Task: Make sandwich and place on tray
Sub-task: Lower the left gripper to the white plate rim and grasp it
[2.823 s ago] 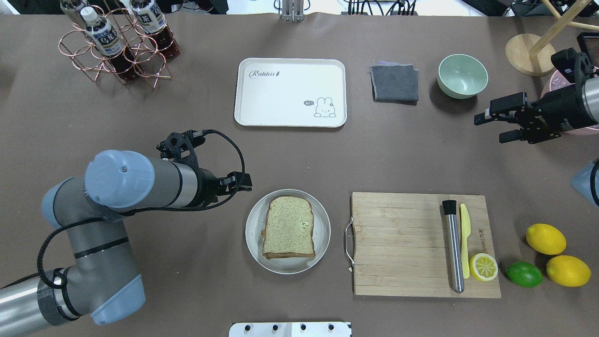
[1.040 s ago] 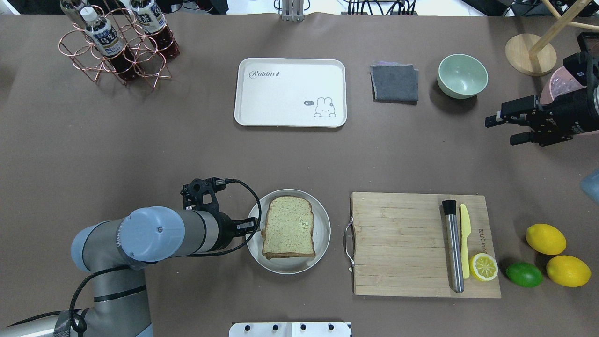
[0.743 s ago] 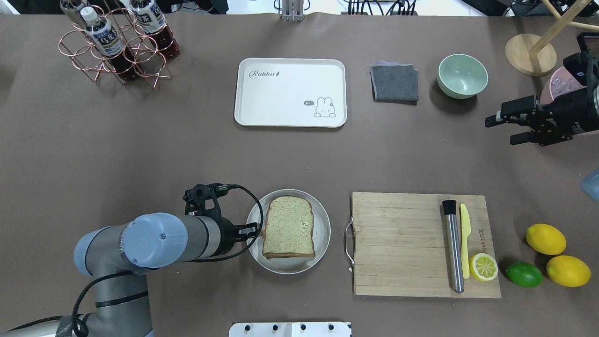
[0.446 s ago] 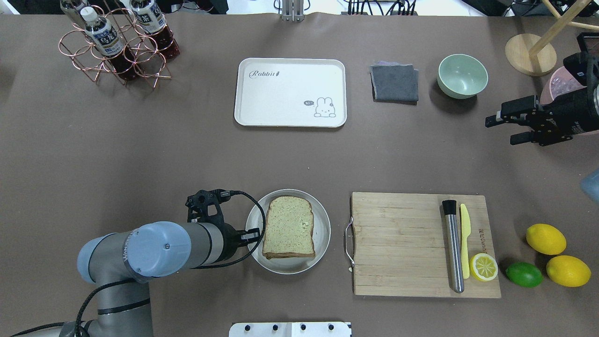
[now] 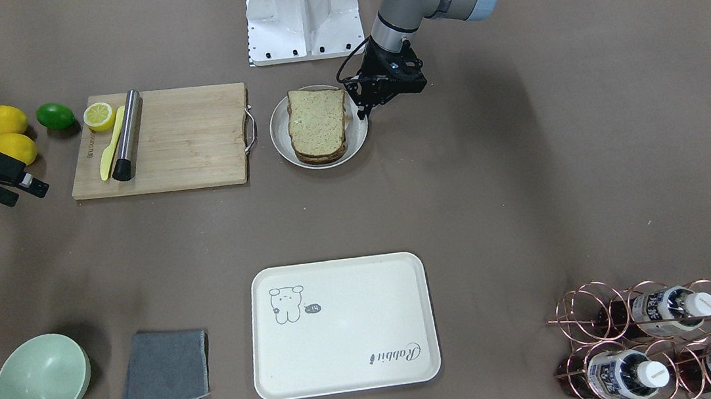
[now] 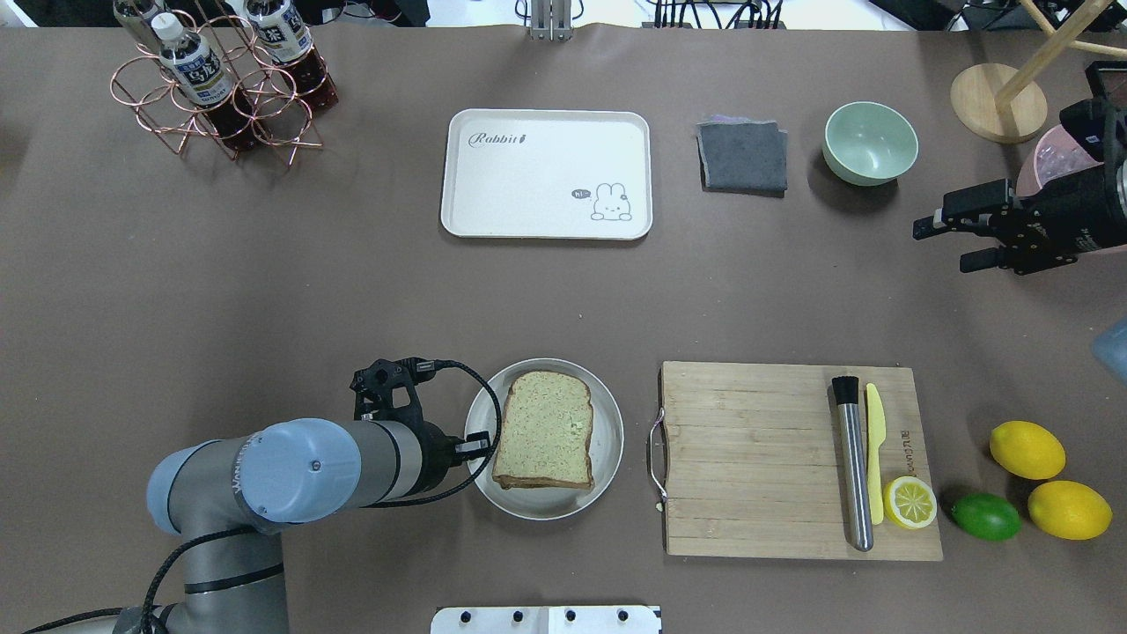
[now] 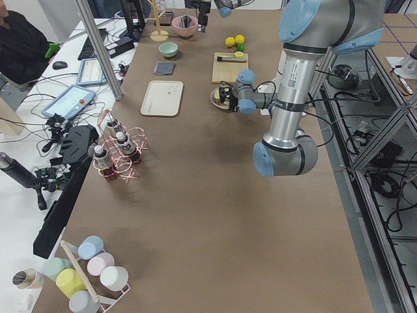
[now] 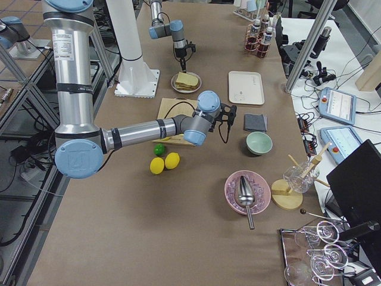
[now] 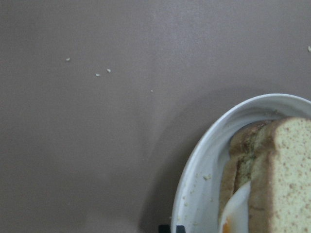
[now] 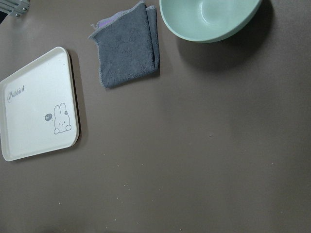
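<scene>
The sandwich (image 6: pixel 544 429) lies on a round pale grey plate (image 6: pixel 607 449): two speckled bread slices stacked. In the left wrist view the bread (image 9: pixel 286 174) shows a white egg edge (image 9: pixel 235 213) with a bit of orange between the slices. My left gripper (image 6: pixel 475 443) is low at the plate's left rim, its fingertips close together and touching the rim; it also shows in the front view (image 5: pixel 362 110). The cream tray (image 6: pixel 546 176) lies bare at the far middle. My right gripper (image 6: pixel 946 242) hangs open and empty at the far right.
A wooden cutting board (image 6: pixel 748 458) right of the plate carries a steel rod (image 6: pixel 852 462), a yellow knife (image 6: pixel 873 431) and a lemon half (image 6: pixel 909 502). Lemons (image 6: pixel 1027 449) and a lime (image 6: pixel 986 516) lie beyond it. Green bowl (image 6: pixel 870 141), grey cloth (image 6: pixel 742 156), bottle rack (image 6: pixel 220 79) stand at the back.
My left arm swung down to the plate's left rim. The plate and sandwich have barely moved. My right gripper drew back to the right, then stayed still.
</scene>
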Controlling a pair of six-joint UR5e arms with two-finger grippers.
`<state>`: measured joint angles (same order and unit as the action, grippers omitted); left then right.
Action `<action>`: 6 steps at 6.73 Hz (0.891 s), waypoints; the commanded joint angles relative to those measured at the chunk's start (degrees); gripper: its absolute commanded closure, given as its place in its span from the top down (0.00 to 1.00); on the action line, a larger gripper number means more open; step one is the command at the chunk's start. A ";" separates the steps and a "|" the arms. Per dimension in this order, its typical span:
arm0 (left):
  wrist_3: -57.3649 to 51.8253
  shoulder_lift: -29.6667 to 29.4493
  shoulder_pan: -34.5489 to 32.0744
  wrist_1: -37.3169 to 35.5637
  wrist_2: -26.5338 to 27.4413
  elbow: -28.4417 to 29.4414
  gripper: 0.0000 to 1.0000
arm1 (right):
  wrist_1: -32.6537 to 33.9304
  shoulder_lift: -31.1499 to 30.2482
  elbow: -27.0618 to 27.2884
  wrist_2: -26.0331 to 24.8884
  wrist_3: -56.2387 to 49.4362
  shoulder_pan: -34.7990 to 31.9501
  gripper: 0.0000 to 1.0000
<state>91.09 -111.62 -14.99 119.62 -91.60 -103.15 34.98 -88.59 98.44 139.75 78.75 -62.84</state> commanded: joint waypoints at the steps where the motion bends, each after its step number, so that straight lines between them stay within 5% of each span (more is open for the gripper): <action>1: -0.03 -0.26 -2.39 0.00 -3.82 -0.65 0.00 | 0.00 0.00 0.00 0.00 0.00 0.00 1.00; 3: -0.03 0.09 -5.65 0.26 -8.94 -2.83 0.00 | -0.09 0.00 0.00 0.09 0.00 0.00 1.00; 6: 6.26 -1.13 -8.28 3.78 -9.30 -2.67 0.00 | -0.09 0.00 0.00 0.00 0.00 0.09 1.00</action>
<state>93.93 -111.99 -22.06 122.74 -100.62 -105.80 34.89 -88.59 98.44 139.77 78.75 -62.78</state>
